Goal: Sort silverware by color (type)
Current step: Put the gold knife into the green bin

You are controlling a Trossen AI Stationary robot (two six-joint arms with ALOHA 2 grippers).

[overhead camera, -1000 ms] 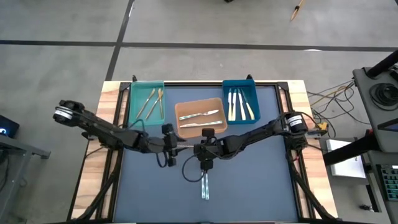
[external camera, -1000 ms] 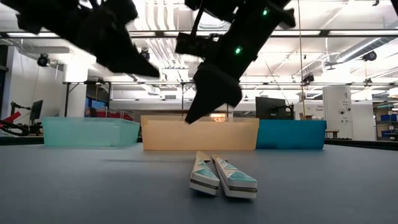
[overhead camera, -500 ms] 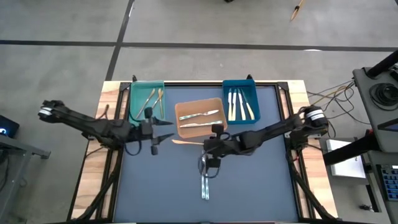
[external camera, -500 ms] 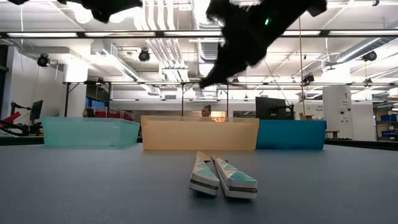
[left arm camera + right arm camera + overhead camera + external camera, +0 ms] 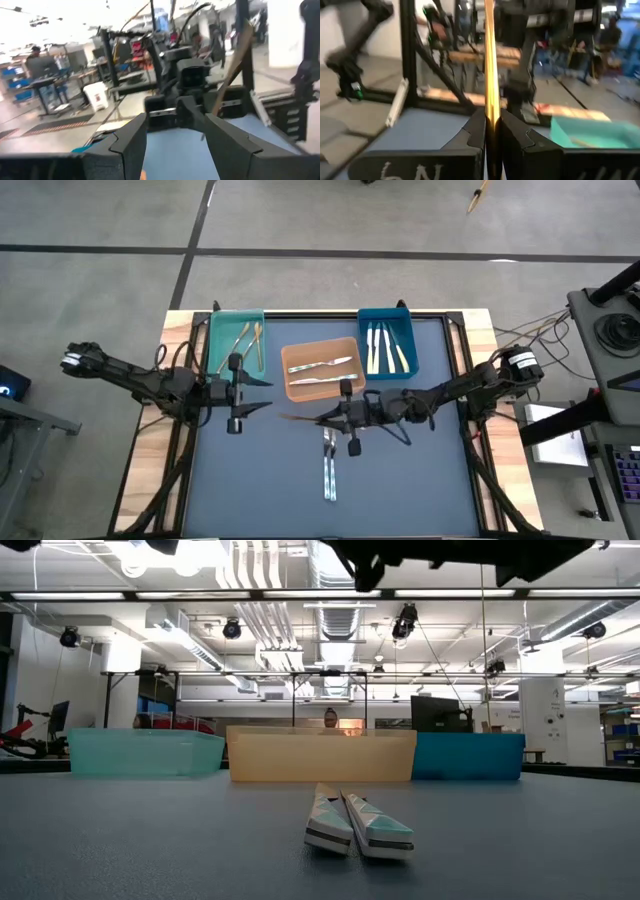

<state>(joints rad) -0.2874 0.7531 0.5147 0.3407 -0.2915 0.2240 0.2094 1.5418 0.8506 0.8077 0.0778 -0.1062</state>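
1 gold utensil (image 5: 296, 418) horiz., tip twd left

A dark bench (image 5: 400, 490) with a pale wooden border (image 5: 150, 470) carries three rectangular bins along its twelve o'clock edge: a teal bin (image 5: 216, 340) at eleven o'clock, an orange bin (image 5: 322, 387) in the middle and set slightly nearer the centre, a blue bin (image 5: 386, 320) at one o'clock. Beyond the bench lie grey floor (image 5: 100, 220) and, at three o'clock, a tangle of cables (image 5: 520, 335). A person (image 5: 331, 719) stands behind the orange bin.
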